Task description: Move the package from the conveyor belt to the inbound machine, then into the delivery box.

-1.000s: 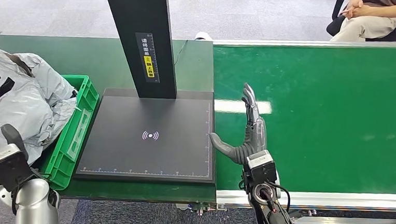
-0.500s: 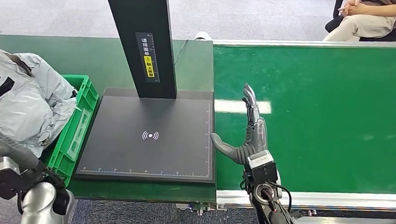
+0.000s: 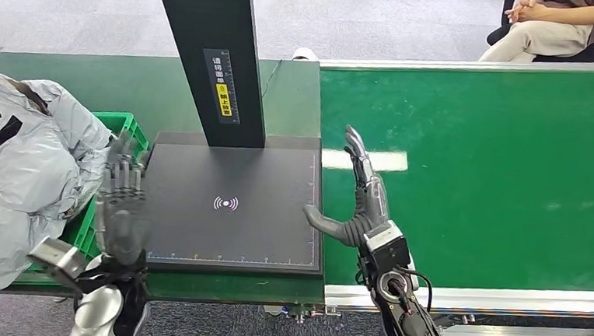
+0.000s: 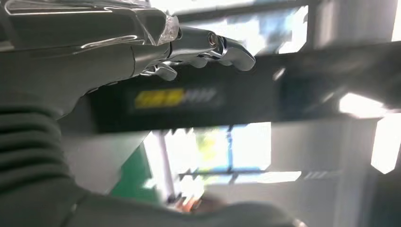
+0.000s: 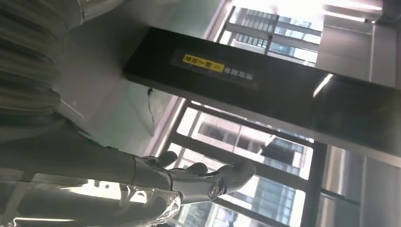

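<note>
Grey plastic packages (image 3: 22,159) lie heaped in the green delivery box (image 3: 129,126) at the left. The inbound machine is a black platform (image 3: 229,203) with a dark column (image 3: 211,54) behind it. My left hand (image 3: 120,204) is raised at the platform's left edge beside the box, fingers spread and holding nothing; in the left wrist view its fingers (image 4: 208,45) stretch out in front of the blurred column (image 4: 293,94). My right hand (image 3: 358,203) stands open on edge at the platform's right side, thumb over the platform's border. The right wrist view has its fingers (image 5: 189,177) extended, empty.
The green conveyor belt (image 3: 496,172) runs along the right with a metal rail (image 3: 473,297) at its near edge. A person (image 3: 552,28) sits on a chair beyond the belt's far side. A dark green table (image 3: 89,81) carries the box and the machine.
My left arm has swung up from the lower left, and its hand now stands spread at the platform's left edge. My right hand has shifted slightly left toward the platform.
</note>
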You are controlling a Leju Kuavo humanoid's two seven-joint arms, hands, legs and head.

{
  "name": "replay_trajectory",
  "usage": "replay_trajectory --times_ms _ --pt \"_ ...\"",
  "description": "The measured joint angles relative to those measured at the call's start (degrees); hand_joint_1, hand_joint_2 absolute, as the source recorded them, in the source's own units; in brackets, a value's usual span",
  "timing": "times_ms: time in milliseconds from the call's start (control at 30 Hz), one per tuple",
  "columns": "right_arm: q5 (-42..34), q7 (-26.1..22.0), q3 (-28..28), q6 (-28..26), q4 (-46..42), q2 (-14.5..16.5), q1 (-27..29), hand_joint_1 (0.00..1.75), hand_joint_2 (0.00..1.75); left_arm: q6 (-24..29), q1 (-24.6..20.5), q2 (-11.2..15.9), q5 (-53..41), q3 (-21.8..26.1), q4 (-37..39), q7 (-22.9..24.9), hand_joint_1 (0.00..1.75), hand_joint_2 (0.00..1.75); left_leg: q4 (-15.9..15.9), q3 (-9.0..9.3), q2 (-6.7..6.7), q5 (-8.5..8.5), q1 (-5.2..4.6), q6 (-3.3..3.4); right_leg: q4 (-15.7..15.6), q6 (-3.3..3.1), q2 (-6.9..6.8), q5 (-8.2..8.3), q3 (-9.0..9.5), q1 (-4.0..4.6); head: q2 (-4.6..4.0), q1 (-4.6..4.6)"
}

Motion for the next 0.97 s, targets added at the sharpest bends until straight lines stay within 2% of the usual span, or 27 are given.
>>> replay_trajectory --times_ms 67,267,400,500,700,967 --pt "-0.77 0.99 0.16 2.13 0.88 0.31 -0.06 0.0 1.75 -3.94 0.04 -0.01 0.16 -2.24 2.94 3.28 0.0 1.75 0.0 0.0 0.02 0.0 0.0 0.0 0.0 0.0 0.0 0.0 -0.01 0.0 0.0 0.0" --pt "-1.48 1.89 0.15 3.78 2.13 0.4 -0.06 0.0 1.75 -4.65 0.03 -0.01 0.21 -3.13 5.45 4.27 0.0 1.75 0.0 -0.01 0.01 0.0 0.0 0.0 0.0 0.0 0.0 0.0 -0.02 0.0 0.0 -0.01" --pt "-4.79 5.29 -0.19 9.83 3.57 0.84 0.04 0.0 1.75 -5.6 0.03 -0.08 -1.85 -3.13 6.9 6.48 0.0 1.75 0.0 -0.01 0.01 -0.01 0.0 0.0 0.0 0.0 0.0 -0.01 -0.02 0.0 0.0 0.0" --pt "-6.25 8.21 -0.68 11.97 4.56 1.19 0.54 0.0 1.75 -6.31 0.09 -0.09 -3.06 -3.01 8.16 7.33 0.0 1.75 0.0 -0.01 0.0 -0.01 0.0 0.0 0.0 0.0 0.0 -0.01 -0.02 0.0 0.0 0.0" --pt "-9.84 14.0 -2.77 12.86 4.71 1.44 2.64 0.0 1.75 -5.9 0.72 -0.37 -4.0 -2.87 9.23 8.07 0.0 1.75 0.0 -0.03 0.0 -0.01 0.0 0.0 0.0 0.01 0.0 -0.01 -0.04 0.0 0.0 -0.01" --pt "-13.07 15.3 -5.48 12.82 3.24 1.22 4.58 0.0 1.75 -6.57 0.81 -1.22 -3.96 -3.06 9.54 9.49 0.0 1.75 0.0 -0.03 0.0 -0.02 0.0 0.01 -0.01 0.01 0.0 -0.01 -0.05 0.0 0.0 0.0"
